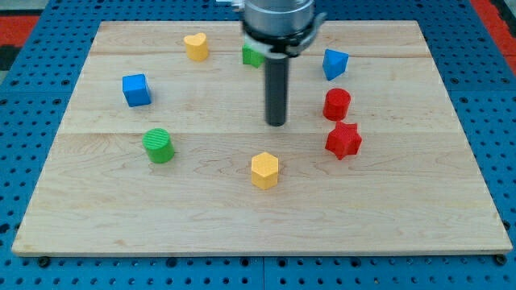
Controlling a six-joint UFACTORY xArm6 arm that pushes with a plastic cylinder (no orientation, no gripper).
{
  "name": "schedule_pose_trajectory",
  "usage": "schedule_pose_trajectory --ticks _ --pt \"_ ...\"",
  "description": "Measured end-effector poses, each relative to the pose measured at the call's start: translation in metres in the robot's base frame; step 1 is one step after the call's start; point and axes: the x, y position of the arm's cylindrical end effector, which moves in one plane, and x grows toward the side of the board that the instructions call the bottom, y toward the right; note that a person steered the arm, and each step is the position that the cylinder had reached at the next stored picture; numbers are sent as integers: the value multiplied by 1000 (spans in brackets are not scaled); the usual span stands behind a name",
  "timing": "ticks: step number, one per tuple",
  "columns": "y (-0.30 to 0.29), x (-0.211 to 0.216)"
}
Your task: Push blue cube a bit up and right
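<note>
the blue cube (136, 89) was seen at the view's left of the wooden board (242, 217), at about ten o'clock from the board's centre. a green cylinder (159, 145) lay just below it, at five o'clock from the cube. a yellow heart-shaped block (196, 47) was placed near the top edge. a yellow hexagonal block (264, 170) sat at six o'clock from my tip (276, 123). a green block (252, 55) was partly hidden behind the rod. no pincer was carried; the rod held nothing, and my tip stood well apart from the cube, at its four o'clock. a blue triangular block (334, 63), a red cylinder (336, 104) and a red star-shaped block (343, 140) were ranged at the right.
</note>
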Motion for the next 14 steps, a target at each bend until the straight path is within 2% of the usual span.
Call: schedule_pose_trajectory --ticks 1,3,4,5,7,8,9,10,11,12,14 --pt "48 -12" --pt "93 -15" --pt "98 -15" --pt "59 -15" --pt "49 -15" --pt "19 -54" --pt "-53 -58" --pt "-127 -34" --pt "-162 -9" --pt "-223 -9" --pt "-275 -58"
